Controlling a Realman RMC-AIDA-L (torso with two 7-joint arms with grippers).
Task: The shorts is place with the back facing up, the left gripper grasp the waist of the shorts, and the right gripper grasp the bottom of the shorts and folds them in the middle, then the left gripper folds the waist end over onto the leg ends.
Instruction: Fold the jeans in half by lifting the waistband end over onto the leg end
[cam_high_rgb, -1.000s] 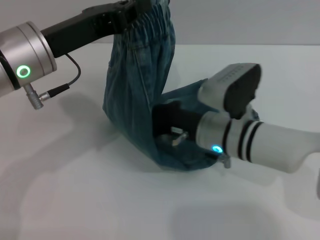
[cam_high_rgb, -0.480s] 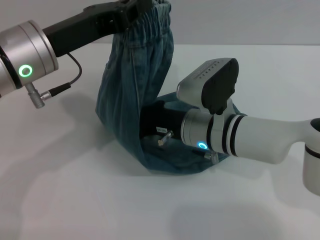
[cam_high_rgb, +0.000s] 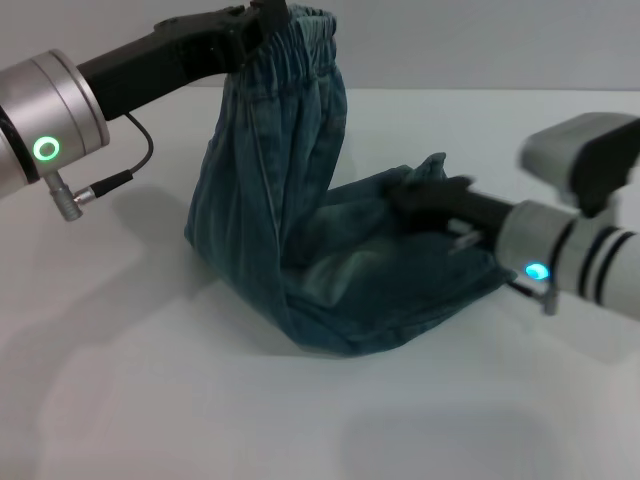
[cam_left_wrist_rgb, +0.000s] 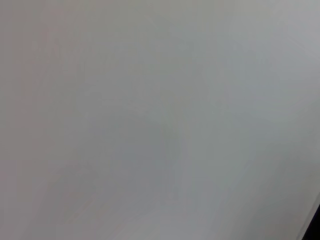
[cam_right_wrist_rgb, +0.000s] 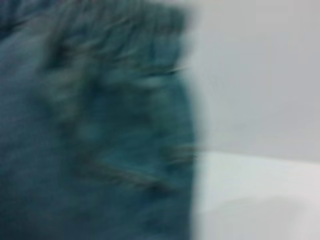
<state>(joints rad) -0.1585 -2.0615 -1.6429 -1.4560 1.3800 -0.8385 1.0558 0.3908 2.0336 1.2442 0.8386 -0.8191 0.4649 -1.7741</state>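
The faded blue-green denim shorts hang from their gathered elastic waist, which is lifted high at the back. My left gripper is shut on that waist. The lower half of the shorts lies crumpled on the white table, bending at a fold near the front. My right gripper, a narrow black claw, lies over the leg part on the right side, beside a raised peak of denim. The right wrist view shows blurred denim close up. The leg hems are hidden.
White tabletop surrounds the shorts on all sides. A thin black cable with a plug hangs under the left arm. The left wrist view shows only a plain pale surface.
My right arm has pulled back to the right, out of the fold of the shorts, uncovering the lower denim. The left gripper still holds the waist up, nearly in the same place.
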